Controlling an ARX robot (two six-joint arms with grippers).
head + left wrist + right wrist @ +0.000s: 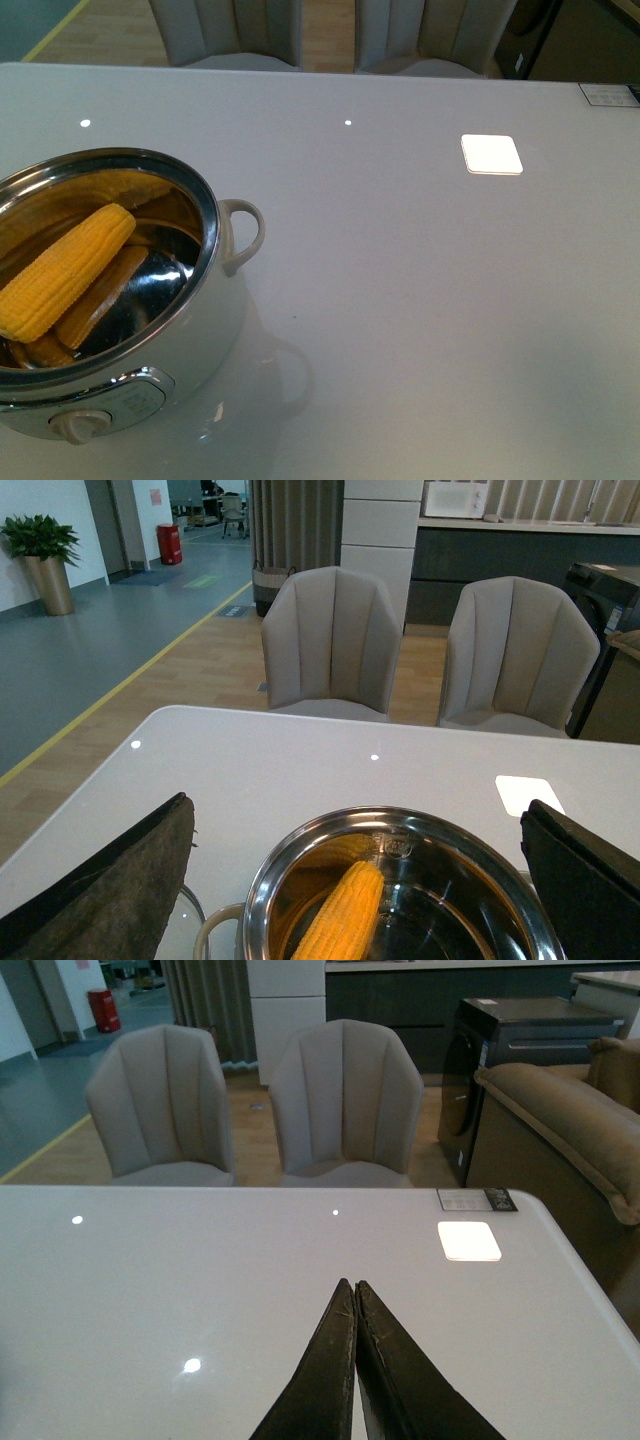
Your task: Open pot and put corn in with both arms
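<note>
The cream pot [222,330] stands at the table's front left with no lid on it. The yellow corn [65,270] lies slanted inside its steel bowl. Neither arm shows in the front view. In the left wrist view my left gripper [360,802] is wide open and empty above the pot's rim [400,818], one finger on each side, with the corn [340,915] below. A thin curved glass edge [192,908] beside the pot's handle may be the lid, mostly hidden. My right gripper [350,1282] is shut and empty over bare table.
The grey table [420,300] stretches right of the pot. A bright square reflection [491,154] lies at the back right and a label [610,94] at the far right corner. Two grey chairs [345,1100] stand behind the table, a sofa [570,1130] to its right.
</note>
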